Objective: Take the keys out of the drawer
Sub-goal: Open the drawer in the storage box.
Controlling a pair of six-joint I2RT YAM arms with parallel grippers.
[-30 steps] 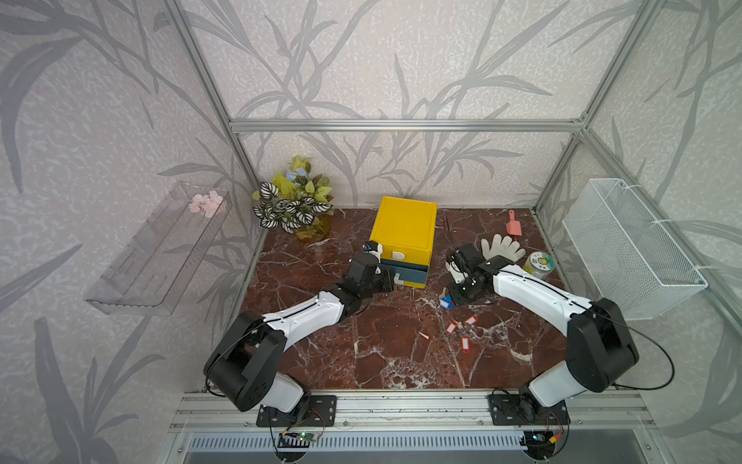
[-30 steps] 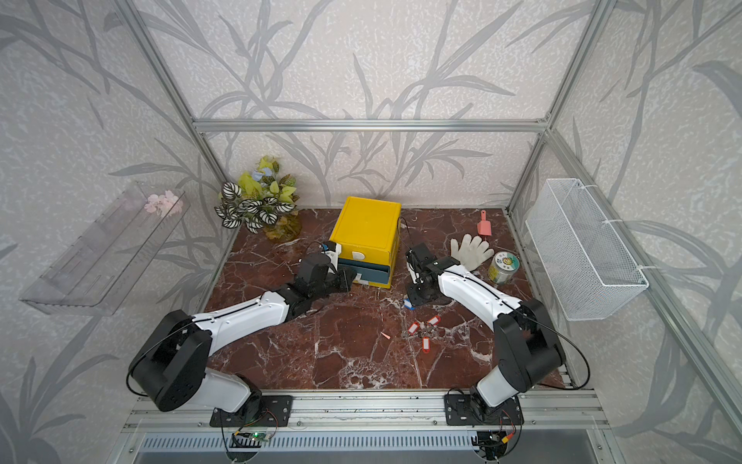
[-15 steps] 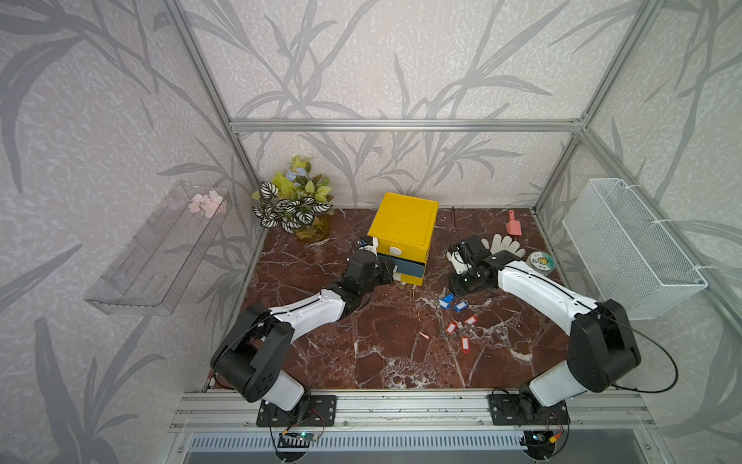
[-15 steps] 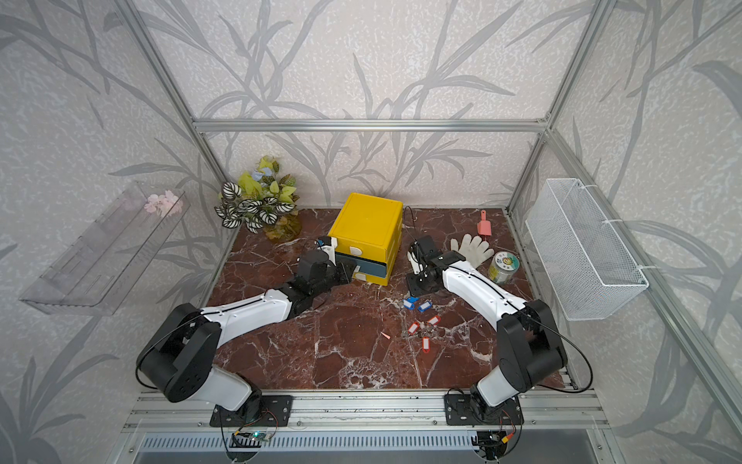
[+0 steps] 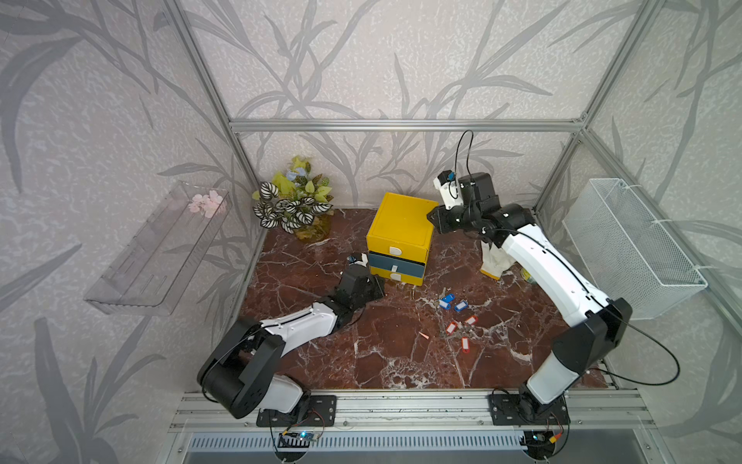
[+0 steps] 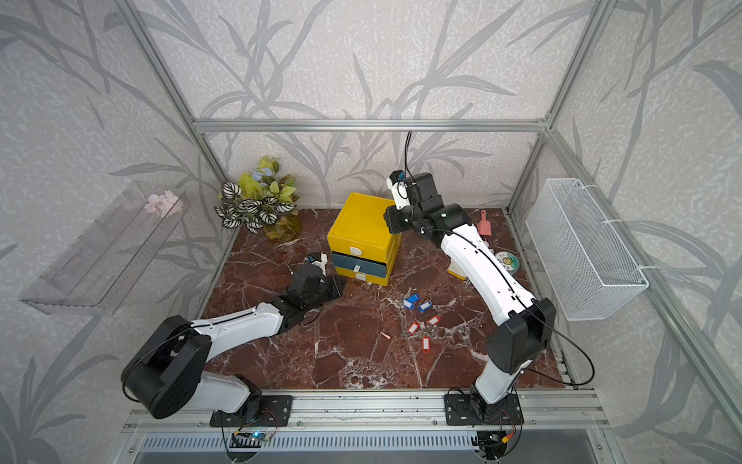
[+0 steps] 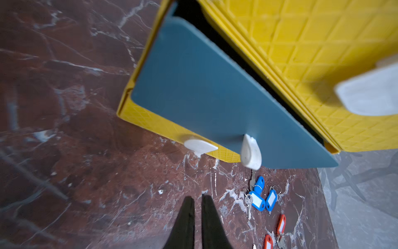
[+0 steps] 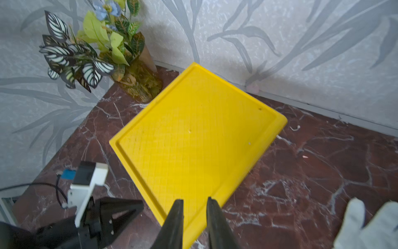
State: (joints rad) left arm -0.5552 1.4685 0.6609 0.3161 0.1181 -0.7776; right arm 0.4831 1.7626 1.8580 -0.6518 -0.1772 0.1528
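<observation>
In both top views the yellow drawer unit (image 5: 401, 221) stands at the centre-back of the tabletop (image 5: 321, 361), and its blue drawer (image 5: 395, 265) is almost flush with the front. The keys (image 5: 450, 302) lie out on the tabletop to the lower right of the unit. There is a blue-tagged bunch and, lower in the frame, red-tagged keys (image 5: 459, 327), with the tags slanting diagonally. The left gripper (image 5: 380, 286) sits low at the unit's lower-left corner, to the left of the keys. The right gripper (image 5: 431, 217) hangs raised by the unit's upper-right corner. The left arm looks the nearer one and is at the keys' level.

In the left wrist view the left fingers (image 7: 189, 215) are parted by a slim gap and hold nothing. The blue drawer is ajar by a dark slit and its inside is hidden, so it cannot be told whether any keys remain there. Its white handle (image 7: 251, 152) lies ahead of the fingertips and off to one side. The blue-tagged keys lie on that same side, their tags running roughly along the fingers.

In the right wrist view the right fingers (image 8: 178, 215) stand apart and empty over the edge of the unit's top. No keys are in sight.
</observation>
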